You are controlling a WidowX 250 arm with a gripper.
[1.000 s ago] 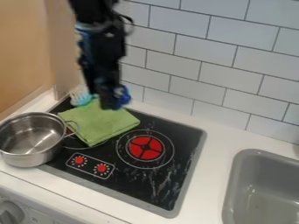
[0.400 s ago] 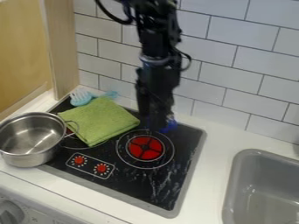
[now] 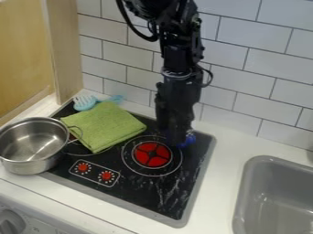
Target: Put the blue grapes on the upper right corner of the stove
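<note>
- Blue grapes, small and bright blue, were at the lower end of the tool, just right of the frame's centre. They were by the upper right corner of the stove, partly hidden behind the tool; whether they touched the surface, I could not tell.
- The tool, black and pointing down, gripped the blue grapes. The black robot arm above it came in from the top edge of the frame.
- The flat black stove with a grey rim took up the middle of the frame. Its round red burner, marked with a black cross, was to the lower left of the blue grapes. Two red knobs, one to the left and another to the right, sat in an outlined panel near the front.
- A folded green cloth lay on the stove's upper left part, with a light-blue brush just beyond it, in the upper left of the frame.
- A shiny round metal pot with a wire handle stood at the left edge of the frame, by the stove's left side.
- The white desk surrounded the stove. A grey sink was in the lower right, and white tiles covered the wall behind.
</note>
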